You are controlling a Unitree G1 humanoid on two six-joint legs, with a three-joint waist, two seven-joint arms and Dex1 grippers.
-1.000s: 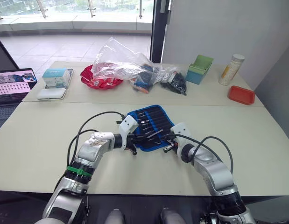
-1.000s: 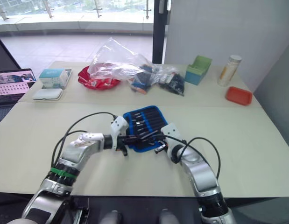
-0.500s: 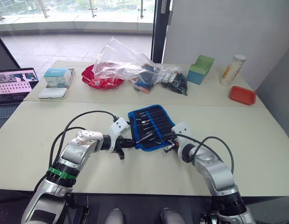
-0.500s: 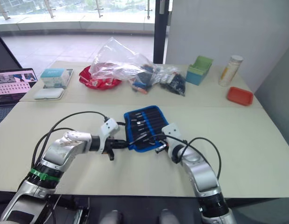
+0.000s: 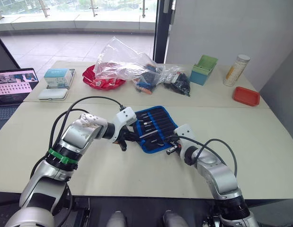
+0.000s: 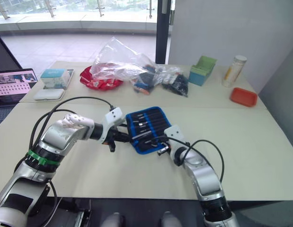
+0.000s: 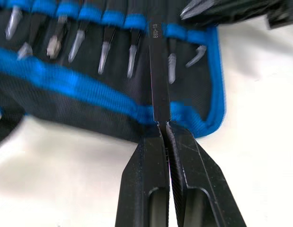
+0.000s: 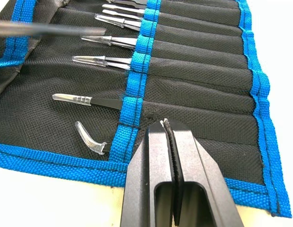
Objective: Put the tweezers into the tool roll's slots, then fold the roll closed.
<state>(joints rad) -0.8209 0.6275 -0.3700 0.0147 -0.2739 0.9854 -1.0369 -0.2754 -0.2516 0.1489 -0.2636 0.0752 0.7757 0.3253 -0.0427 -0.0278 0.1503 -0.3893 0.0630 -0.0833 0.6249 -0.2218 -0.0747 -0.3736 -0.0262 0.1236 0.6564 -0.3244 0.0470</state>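
tweezers are the matter here: one slim black pair (image 7: pixel 159 90) is pinched by its tip end between the closed fingers of the left gripper (image 7: pixel 164 130), its long axis running straight out from the fingertips and across the tool roll's (image 5: pixel 155 127) blue-edged border toward the row of slots (image 7: pixel 113 21). its rear end lies over the blue pocket band, between two pairs already seated, so the coming move looks like a push along that same axis into the free pocket. the left arm reaches in from the roll's left side, forearm raised and wrist bent toward it, and is the arm placed to do it. the right gripper (image 8: pixel 166 127), fingers pressed together on nothing visible, rests at the roll's near right edge, seemingly pinning the fabric. the roll lies open near the middle of the table (image 5: pixel 260 142).
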